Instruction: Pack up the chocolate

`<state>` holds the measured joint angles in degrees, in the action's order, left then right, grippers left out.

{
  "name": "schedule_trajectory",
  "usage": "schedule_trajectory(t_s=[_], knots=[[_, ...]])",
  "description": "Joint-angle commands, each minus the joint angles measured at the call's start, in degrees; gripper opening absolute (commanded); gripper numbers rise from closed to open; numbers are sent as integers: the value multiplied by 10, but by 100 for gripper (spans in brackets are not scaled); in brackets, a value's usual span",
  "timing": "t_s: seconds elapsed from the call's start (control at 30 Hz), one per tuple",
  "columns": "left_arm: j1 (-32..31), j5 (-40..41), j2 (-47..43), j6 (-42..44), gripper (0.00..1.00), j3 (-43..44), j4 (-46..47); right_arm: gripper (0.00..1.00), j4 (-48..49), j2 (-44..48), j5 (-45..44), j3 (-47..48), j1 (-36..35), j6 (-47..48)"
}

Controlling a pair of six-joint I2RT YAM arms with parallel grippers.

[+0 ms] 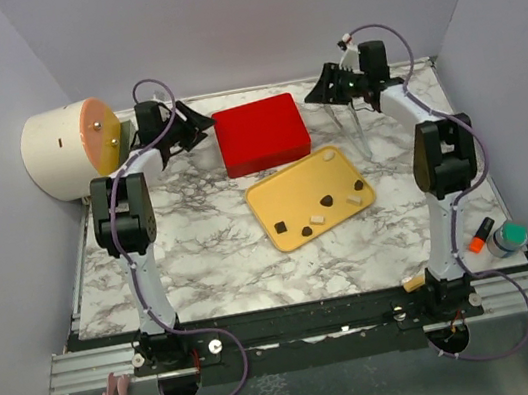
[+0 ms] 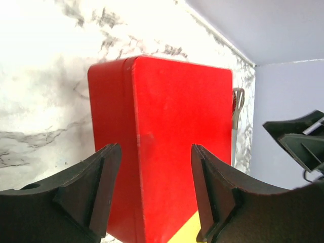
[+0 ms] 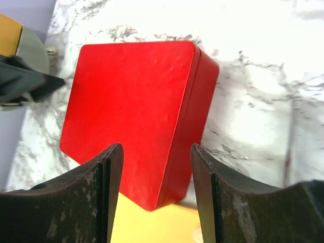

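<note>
Several tiny chocolate pieces lie on a flat yellow tray [image 1: 283, 192] mid-table: dark ones [image 1: 280, 224] [image 1: 328, 199] and cream-white ones [image 1: 354, 200]. A closed red box [image 1: 262, 134] stands just behind the tray. My left gripper [image 1: 202, 127] is open and empty, hovering left of the box. My right gripper [image 1: 318, 95] is open and empty, to the box's right. The left wrist view shows the box [image 2: 167, 126] between the open gripper [image 2: 156, 149], with a tray corner [image 2: 190, 234]. The right wrist view shows the box [image 3: 131, 101] and tray [image 3: 152, 225] beyond the gripper [image 3: 156, 149].
Metal tongs [image 1: 352, 127] lie right of the box, under the right arm. A white cylinder with an orange face [image 1: 68, 149] sits at the far left. An orange marker [image 1: 481, 235] and a teal-lidded jar [image 1: 507, 238] stand at the near right edge. Walls enclose the table.
</note>
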<state>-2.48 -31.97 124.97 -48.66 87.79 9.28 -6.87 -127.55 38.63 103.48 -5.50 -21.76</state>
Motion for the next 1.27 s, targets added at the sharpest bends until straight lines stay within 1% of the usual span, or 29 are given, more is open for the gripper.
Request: schedule_trajectory(t_s=[0.0, 0.07, 0.13, 0.17, 0.23, 0.27, 0.33, 0.43, 0.5, 0.57, 0.63, 0.8, 1.07, 1.13, 1.23], knots=[[4, 86, -107, 110, 65, 8, -21, 61, -6, 105, -98, -32, 7, 100], [4, 132, -149, 151, 65, -25, -6, 61, -1, 140, -135, -64, 9, 134], [3, 194, -202, 190, 65, -83, 33, 66, 14, 182, -192, -99, 10, 174], [2, 210, -222, 211, 65, -100, 44, 68, 21, 199, -207, -120, 10, 186], [-1, 246, -252, 255, 65, -144, 72, 78, 52, 234, -250, -170, 11, 206], [-3, 265, -261, 272, 65, -163, 83, 84, 62, 248, -275, -193, 11, 207], [-3, 294, -279, 300, 65, -212, 128, 88, 87, 269, -317, -227, 11, 198], [-3, 315, -305, 324, 65, -298, 233, 91, 137, 296, -355, -287, 11, 190], [-4, 332, -310, 331, 65, -336, 274, 92, 152, 306, -380, -311, 11, 189], [-4, 337, -307, 342, 65, -349, 284, 93, 164, 311, -410, -327, 11, 193], [-5, 345, -307, 346, 64, -363, 300, 94, 195, 315, -433, -345, 11, 203], [-6, 350, -308, 355, 64, -388, 322, 96, 197, 297, -472, -338, 11, 232], [-10, 360, -308, 370, 64, -390, 326, 96, 213, 287, -489, -345, 11, 243], [-10, 361, -308, 370, 64, -389, 326, 93, 224, 289, -493, -351, 11, 249], [-10, 364, -308, 372, 64, -388, 327, 97, 226, 289, -495, -352, 11, 249]])
